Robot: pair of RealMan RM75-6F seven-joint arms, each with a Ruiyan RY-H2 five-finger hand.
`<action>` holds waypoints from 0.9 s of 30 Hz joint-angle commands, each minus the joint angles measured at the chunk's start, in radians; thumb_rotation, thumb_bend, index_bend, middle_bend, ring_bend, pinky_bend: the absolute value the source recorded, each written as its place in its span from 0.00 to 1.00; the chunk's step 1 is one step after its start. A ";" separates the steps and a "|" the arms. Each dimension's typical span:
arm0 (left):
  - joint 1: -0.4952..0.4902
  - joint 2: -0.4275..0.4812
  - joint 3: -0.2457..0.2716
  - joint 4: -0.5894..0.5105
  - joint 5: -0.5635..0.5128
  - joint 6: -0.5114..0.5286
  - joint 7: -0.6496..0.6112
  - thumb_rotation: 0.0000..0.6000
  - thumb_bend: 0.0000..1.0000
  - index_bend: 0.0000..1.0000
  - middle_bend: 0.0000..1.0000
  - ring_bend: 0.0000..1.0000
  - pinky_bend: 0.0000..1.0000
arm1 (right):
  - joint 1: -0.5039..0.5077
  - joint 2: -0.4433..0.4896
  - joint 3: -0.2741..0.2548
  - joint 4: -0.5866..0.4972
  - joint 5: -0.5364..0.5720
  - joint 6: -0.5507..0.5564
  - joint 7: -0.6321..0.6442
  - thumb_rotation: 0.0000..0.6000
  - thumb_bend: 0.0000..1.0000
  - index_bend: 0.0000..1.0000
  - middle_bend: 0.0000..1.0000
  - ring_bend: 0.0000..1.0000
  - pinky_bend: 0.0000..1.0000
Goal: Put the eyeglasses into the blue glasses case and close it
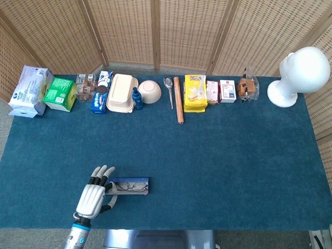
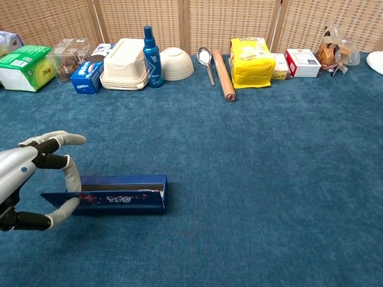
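The blue glasses case point(image 1: 129, 185) lies near the table's front edge, left of centre. Its lid point(image 2: 114, 198) stands almost upright, tipped over the tray. Through the narrow gap in the head view I see the thin-framed eyeglasses point(image 1: 130, 187) inside; in the chest view the lid hides them. My left hand point(image 1: 92, 198) is at the case's left end, fingers spread. In the chest view this left hand point(image 2: 33, 179) curves a finger over the lid's left end while the thumb touches it from below. The right hand shows in neither view.
Along the far edge stand a tissue pack point(image 1: 30, 89), green box point(image 1: 58, 93), blue bottle point(image 2: 151, 49), bowl point(image 1: 149, 91), rolling pin point(image 1: 178, 100), yellow bag point(image 1: 195, 93) and small boxes. A white mannequin head point(image 1: 301, 72) sits far right. Blue cloth point(image 1: 218, 166) covers the table.
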 commanded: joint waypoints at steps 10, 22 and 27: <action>-0.033 -0.027 -0.066 0.001 -0.115 -0.045 -0.029 0.95 0.44 0.60 0.11 0.00 0.01 | 0.000 0.004 0.002 -0.012 0.000 -0.005 -0.011 0.88 0.37 0.00 0.27 0.07 0.19; -0.098 0.021 -0.132 -0.069 -0.266 -0.135 0.019 0.95 0.44 0.58 0.10 0.00 0.00 | -0.001 0.009 0.003 -0.044 -0.001 -0.008 -0.044 0.87 0.37 0.00 0.27 0.07 0.19; -0.113 0.030 -0.142 -0.083 -0.286 -0.141 0.019 0.95 0.44 0.58 0.10 0.00 0.01 | -0.001 0.012 0.003 -0.054 -0.003 -0.008 -0.053 0.86 0.37 0.00 0.27 0.07 0.19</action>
